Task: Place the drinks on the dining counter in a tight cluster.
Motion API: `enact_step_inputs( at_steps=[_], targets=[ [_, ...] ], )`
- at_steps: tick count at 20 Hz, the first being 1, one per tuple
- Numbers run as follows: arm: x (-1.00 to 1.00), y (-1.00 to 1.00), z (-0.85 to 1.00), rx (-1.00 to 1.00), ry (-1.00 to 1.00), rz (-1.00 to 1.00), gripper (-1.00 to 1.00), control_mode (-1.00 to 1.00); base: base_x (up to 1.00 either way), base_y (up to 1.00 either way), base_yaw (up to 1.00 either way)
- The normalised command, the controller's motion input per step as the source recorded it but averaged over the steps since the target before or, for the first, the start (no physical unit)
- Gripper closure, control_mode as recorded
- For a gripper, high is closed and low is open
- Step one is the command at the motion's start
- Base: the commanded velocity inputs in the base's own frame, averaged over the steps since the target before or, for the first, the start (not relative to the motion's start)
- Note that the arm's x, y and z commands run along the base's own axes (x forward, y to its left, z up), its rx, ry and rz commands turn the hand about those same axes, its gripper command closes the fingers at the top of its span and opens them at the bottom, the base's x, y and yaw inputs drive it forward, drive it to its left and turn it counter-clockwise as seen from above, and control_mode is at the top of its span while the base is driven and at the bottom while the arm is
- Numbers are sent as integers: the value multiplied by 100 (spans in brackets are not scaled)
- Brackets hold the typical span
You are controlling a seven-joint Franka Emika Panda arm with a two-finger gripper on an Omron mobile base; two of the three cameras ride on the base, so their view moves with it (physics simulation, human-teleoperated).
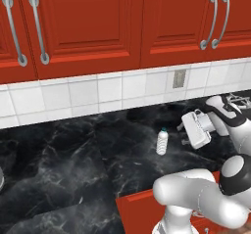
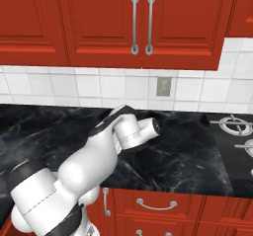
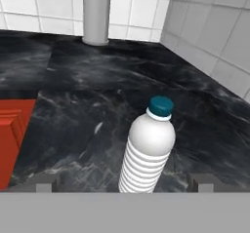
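- One bottle (image 3: 147, 151) is what I'm lined up on: white, ribbed, teal cap, standing upright on the black marbled counter (image 1: 63, 169) below the white tiled wall (image 1: 83, 96) and red cabinets (image 1: 93, 22). This is not the dining counter, so I judge the carry has not begun.
- My gripper (image 3: 127, 182) is spread to its full width and grips nothing. In the hand view the two fingertips (image 3: 45, 183) sit low on either side of the bottle, which rises between them but clear of both.
- In the left base view the hand is just beside the bottle (image 1: 162, 141), to its right and apart from it.
- Risk one: the bottle is tall and narrow, and it stands a little off the midline between my fingertips. If I close from here, I'd expect one finger to land first and push it over or skid it along the counter.
- Risk two: closing near the cap could let it pivot or slip out during the carry. I'd aim for the ribbed body.
- Risk three: advancing too far would shove the bottle toward the wall.
- No label, brand or lettering is readable on the bottle; it looks plain. The wall outlet (image 2: 163, 86) carries no readable writing either.
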Motion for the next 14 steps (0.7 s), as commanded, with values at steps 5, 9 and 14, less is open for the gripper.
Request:
enact_step_inputs(
  at_steps=[5,9,14],
  targets=[
    [0,3,-25,0,11,0,-100,-100,0,0,0],
    [10,-1,-29,12,8,-10,-100,-100,0,0,0],
    [3,0,-6,13,5,-13,-100,-100,0,0,0]
  ],
)
